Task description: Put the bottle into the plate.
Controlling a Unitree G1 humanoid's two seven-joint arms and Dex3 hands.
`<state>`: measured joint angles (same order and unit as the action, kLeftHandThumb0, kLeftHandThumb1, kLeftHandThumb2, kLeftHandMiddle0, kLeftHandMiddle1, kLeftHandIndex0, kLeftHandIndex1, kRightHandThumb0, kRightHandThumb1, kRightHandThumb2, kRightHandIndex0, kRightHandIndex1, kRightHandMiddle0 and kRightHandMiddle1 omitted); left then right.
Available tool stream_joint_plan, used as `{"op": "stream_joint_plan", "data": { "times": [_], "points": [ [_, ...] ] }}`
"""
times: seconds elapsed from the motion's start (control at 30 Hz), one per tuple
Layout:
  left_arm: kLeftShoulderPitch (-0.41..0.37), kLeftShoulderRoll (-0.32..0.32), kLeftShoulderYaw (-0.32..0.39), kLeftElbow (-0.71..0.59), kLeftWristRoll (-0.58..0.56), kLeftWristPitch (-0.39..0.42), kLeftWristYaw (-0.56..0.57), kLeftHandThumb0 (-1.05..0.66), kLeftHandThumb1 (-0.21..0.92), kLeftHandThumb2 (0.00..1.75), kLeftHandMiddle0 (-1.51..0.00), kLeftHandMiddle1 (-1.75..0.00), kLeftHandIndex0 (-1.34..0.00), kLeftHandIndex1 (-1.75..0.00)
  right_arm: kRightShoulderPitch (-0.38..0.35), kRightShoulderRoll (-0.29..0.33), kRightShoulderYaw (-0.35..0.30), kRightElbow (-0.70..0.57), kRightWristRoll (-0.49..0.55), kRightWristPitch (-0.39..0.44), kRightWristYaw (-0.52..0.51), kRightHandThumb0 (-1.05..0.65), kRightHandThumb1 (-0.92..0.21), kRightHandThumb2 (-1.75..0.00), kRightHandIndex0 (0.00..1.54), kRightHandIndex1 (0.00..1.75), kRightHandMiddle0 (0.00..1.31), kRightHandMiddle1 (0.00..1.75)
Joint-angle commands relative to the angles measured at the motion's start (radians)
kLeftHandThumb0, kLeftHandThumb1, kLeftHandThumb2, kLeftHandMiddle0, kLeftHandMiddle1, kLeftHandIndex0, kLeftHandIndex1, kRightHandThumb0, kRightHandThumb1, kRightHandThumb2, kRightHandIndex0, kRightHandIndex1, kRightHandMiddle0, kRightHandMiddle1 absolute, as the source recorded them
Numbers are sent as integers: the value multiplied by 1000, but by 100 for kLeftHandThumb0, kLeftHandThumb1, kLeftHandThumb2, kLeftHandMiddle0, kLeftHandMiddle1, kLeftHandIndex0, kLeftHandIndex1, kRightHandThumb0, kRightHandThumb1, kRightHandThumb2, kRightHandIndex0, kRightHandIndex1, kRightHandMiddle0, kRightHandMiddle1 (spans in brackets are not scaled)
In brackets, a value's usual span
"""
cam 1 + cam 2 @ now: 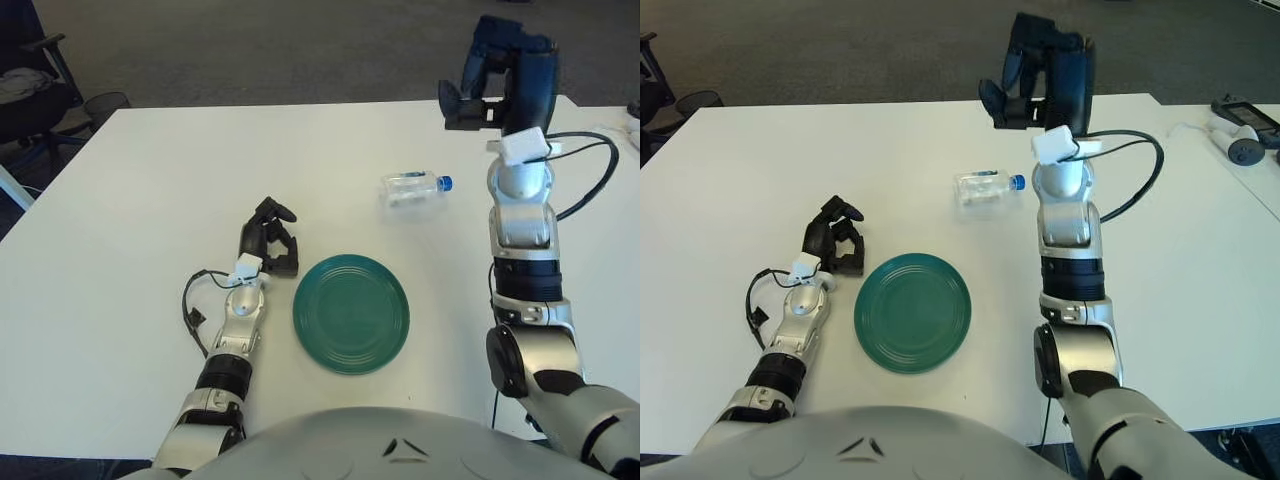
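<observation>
A small clear plastic bottle [414, 187] with a blue cap lies on its side on the white table, behind the green plate [351, 312]. The plate is empty, near the table's front edge. My right hand [490, 75] is raised above the table, to the right of and behind the bottle, fingers closed and holding nothing. My left hand [268, 238] shows just left of the plate, fingers curled and empty. In the right eye view the bottle [986, 189] and plate [912, 311] show the same.
The white table [150, 190] fills the view. A black office chair [30, 90] stands off the table's far left corner. A black cable [590, 175] loops beside my right forearm. Small devices [1240, 135] lie on a neighbouring table at the far right.
</observation>
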<state>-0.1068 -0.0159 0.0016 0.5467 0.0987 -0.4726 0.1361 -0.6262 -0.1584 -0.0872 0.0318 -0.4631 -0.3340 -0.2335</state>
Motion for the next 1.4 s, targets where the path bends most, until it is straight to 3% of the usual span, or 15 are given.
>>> {"op": "stream_joint_plan", "data": {
  "times": [0.0,0.07,0.13,0.2,0.23,0.33,0.83,0.87,0.9,0.93,0.97,1.03,1.17,1.37],
  "points": [
    [48,2,-1,69,-3,16,-11,0,-5,171,-90,-166,-67,-175,-51,-33,34,73,-55,29,-22,-9,-25,-141,129,175,109,175],
    [48,3,-1,70,-3,14,-10,0,-5,171,-90,-166,-67,-175,-50,-55,53,71,-61,46,10,-9,-24,-143,126,175,107,175],
    [47,4,-2,72,-2,13,-8,0,-5,170,-90,-166,-67,-175,-49,-94,82,58,-62,53,78,-5,-17,-150,101,175,82,175],
    [46,5,-2,74,-4,13,-9,0,-5,170,-90,-166,-67,-175,-57,-146,112,65,-77,26,124,-3,-16,-149,88,175,71,167],
    [47,5,-2,74,-4,13,-9,0,-5,170,-90,-166,-67,-175,-61,-169,122,71,-87,9,134,-2,-20,-144,79,175,62,167],
    [49,5,-1,74,-9,16,-11,0,-4,170,-89,-166,-67,-175,-65,-193,132,76,-90,-5,138,-1,-26,-137,68,175,51,166],
    [57,2,-3,80,3,-1,9,0,-5,172,-89,-168,-68,-175,-59,-216,144,67,-72,-3,134,0,-29,-134,63,175,45,166],
    [57,2,-3,80,3,-2,9,0,-5,172,-90,-168,-68,-175,-58,-306,200,58,-78,5,317,0,-29,-134,63,175,45,166],
    [57,2,-3,80,2,-2,10,0,-6,172,-90,-168,-68,-175,-57,-375,241,51,-82,12,455,-21,-36,-120,50,140,36,133],
    [57,1,-3,80,2,-2,10,0,-6,172,-90,-167,-68,-175,-56,-420,269,46,-84,17,549,-51,-52,-89,32,89,23,85],
    [58,0,-2,79,1,-3,11,0,-6,172,-90,-167,-68,-175,-97,-448,301,68,-99,28,638,-71,-65,-64,20,57,15,54],
    [59,-2,-2,78,0,-3,12,0,-6,172,-90,-167,-68,-175,-150,-456,323,97,-113,42,696,-87,-78,-39,10,29,7,28],
    [58,-4,1,81,-3,-7,12,0,-6,172,-90,-167,-68,-175,-157,-479,348,113,-126,-11,725,-101,-88,-17,2,6,1,6],
    [60,-1,-3,78,12,-1,26,0,-6,172,-90,-167,-68,-175,-206,-499,391,175,-131,-85,772,-104,-91,-11,0,1,0,1]
  ]
}}
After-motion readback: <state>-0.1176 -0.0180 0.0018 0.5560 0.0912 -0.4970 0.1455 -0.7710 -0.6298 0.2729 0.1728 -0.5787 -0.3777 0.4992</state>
